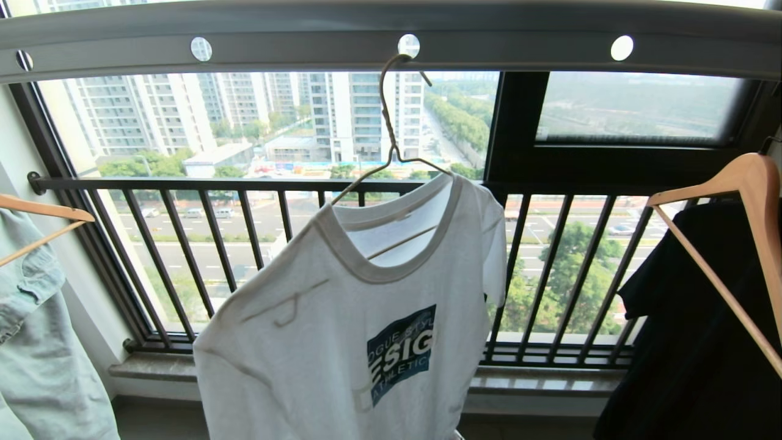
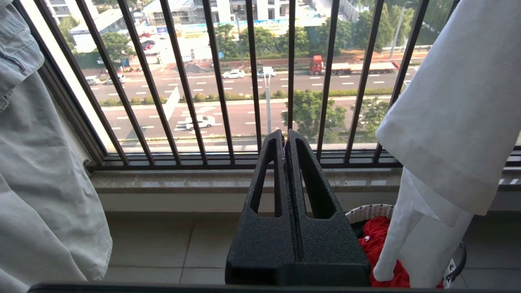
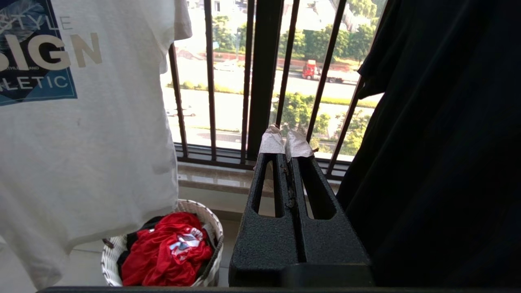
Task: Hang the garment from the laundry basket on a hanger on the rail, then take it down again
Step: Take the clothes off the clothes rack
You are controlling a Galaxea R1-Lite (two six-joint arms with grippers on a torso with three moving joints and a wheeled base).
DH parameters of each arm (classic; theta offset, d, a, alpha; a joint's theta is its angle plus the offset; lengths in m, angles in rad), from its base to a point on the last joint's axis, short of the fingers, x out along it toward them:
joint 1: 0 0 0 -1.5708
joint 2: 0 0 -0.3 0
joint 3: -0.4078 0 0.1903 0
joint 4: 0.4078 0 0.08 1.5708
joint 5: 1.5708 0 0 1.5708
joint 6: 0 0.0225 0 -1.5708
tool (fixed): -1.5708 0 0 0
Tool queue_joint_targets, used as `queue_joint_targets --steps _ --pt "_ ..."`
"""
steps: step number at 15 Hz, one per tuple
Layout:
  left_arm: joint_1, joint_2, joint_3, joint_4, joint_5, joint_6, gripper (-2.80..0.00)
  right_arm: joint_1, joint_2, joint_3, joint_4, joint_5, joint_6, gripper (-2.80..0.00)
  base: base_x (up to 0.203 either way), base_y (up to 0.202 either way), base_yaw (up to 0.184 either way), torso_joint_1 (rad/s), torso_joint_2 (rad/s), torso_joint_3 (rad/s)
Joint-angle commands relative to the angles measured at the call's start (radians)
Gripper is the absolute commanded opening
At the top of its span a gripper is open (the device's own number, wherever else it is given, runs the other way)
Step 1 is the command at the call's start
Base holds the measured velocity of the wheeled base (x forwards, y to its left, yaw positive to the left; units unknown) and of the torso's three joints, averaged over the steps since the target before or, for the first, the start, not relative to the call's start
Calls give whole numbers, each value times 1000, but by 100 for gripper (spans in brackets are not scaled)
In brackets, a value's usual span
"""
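The white garment [image 1: 342, 342] with its dark blue chest print hangs on the thin cream hanger [image 1: 391, 140], whose hook sits in a hole of the grey rail [image 1: 391, 36]. Its sleeve [image 2: 452, 122] and front [image 3: 81, 134] show in both wrist views. The white woven laundry basket [image 3: 211, 228] stands on the floor below the shirt, its rim [image 2: 368, 211] also showing in the left wrist view. My left gripper [image 2: 285, 136] is shut and empty, left of the shirt. My right gripper [image 3: 285, 140] is shut and empty, between the shirt and a black shirt. Neither arm shows in the head view.
A red cloth [image 3: 167, 248] lies in the basket. A black shirt [image 1: 696, 330] on a wooden hanger [image 1: 733, 201] hangs at the right, a pale denim garment [image 1: 36, 342] at the left. The black barred window railing [image 1: 391, 183] and stone sill [image 1: 519, 379] stand behind.
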State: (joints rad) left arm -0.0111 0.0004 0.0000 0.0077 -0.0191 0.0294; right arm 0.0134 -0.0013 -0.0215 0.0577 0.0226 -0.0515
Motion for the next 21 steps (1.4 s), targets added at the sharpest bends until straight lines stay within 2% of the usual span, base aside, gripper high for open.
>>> queue_joint_targets --steps 1,21 --pt "0 0 0 0 -1 1 -280 1 1 0 1 0 -1 -280 0 0 0 0 0 0" --pt "0 0 0 -6 2 -3 -280 0 1 0 1 0 2 -280 0 0 0 0 0 0"
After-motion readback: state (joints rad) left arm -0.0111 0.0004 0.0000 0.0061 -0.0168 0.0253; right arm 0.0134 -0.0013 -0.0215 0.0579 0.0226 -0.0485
